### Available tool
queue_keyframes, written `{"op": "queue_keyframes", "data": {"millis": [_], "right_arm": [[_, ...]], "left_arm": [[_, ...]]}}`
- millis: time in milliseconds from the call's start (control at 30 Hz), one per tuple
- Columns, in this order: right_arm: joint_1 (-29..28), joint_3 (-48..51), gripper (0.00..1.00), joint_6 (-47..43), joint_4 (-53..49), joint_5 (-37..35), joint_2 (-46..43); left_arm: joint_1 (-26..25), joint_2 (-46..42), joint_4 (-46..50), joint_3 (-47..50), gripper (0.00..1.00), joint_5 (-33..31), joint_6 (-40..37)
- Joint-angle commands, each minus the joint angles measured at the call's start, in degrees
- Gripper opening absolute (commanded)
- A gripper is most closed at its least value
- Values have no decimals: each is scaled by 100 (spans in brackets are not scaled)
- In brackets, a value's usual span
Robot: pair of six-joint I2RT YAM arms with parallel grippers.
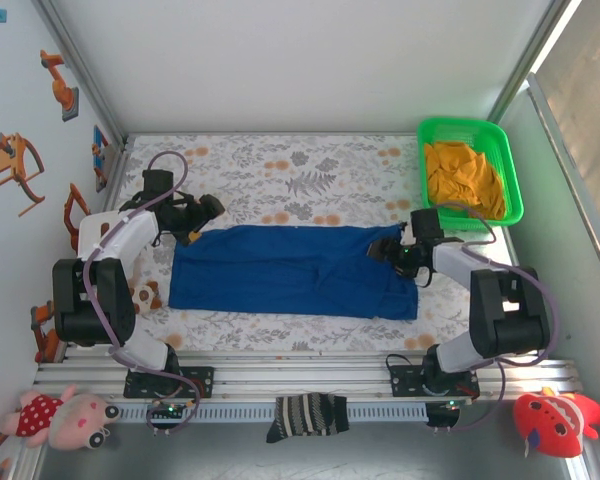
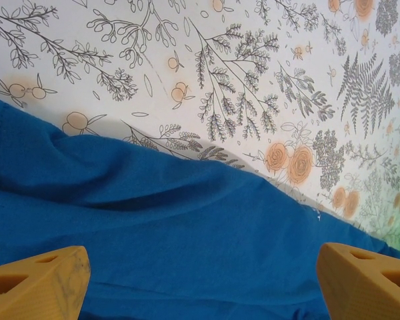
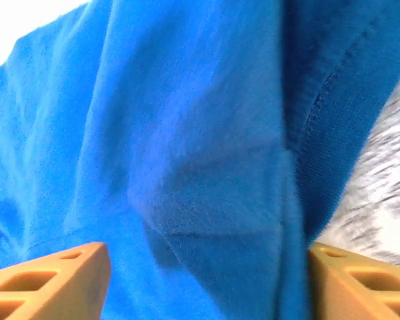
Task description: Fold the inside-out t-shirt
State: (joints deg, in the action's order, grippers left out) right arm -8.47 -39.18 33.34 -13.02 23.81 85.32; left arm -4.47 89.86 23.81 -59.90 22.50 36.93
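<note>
From above, the inside-out t-shirt [image 1: 295, 270] is lying spread across the counter [image 1: 280, 170]; at the left wrist, the left pincer [image 2: 200, 270] is gaping over its far edge; at the blurred right wrist, the right pincer [image 3: 203, 270] is seemingly gaping around cloth, needing both layers caught.

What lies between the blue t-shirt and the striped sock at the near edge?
In the top view, a bare strip of floral table cover and then the metal rail separate the t-shirt from the striped sock.
</note>
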Motion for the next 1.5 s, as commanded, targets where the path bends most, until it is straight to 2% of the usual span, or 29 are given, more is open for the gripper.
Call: {"op": "queue_keyframes", "data": {"millis": [0, 67, 100, 133, 167, 267, 333, 533, 867, 1067, 1267, 1467], "right_arm": [[-379, 164, 60, 381, -94, 113, -202], [-461, 167, 40, 455, -5, 19, -205], [-471, 167, 27, 469, 51, 21, -173], [-471, 130, 9, 437, 33, -6, -124], [-463, 54, 0, 360, -81, -53, -87], [-401, -233, 0, 102, -523, -250, -65], [-166, -444, 0, -85, -922, -358, -188], [580, -1064, 0, -720, -1930, -590, -557], [466, -1678, 0, -744, -2259, -115, -361], [-128, -1936, 0, -402, -2528, -295, -556], [-1427, -2444, 0, 409, -2561, -831, -559], [-2806, -3159, 0, 1552, -2149, -1548, 67]], "left_arm": [[-19, -23, 129, -157, 88, -42, -37], [-10, 92, 171, -212, 88, -109, -117], [-10, 188, 221, -267, 88, -180, -183], [4, 314, 285, -329, 88, -244, -255], [14, 409, 344, -397, 88, -288, -320], [25, 744, 489, -528, 88, -444, -514], [25, 881, 563, -527, 88, -512, -551], [-85, 359, 209, -33, 88, -336, -279], [-326, 447, 62, -69, 88, -275, -167], [-510, 861, -185, 9, 88, -325, -127], [-632, 1307, -367, 102, 88, -386, -96], [-699, 1538, -548, 158, 88, -381, -85]]}}
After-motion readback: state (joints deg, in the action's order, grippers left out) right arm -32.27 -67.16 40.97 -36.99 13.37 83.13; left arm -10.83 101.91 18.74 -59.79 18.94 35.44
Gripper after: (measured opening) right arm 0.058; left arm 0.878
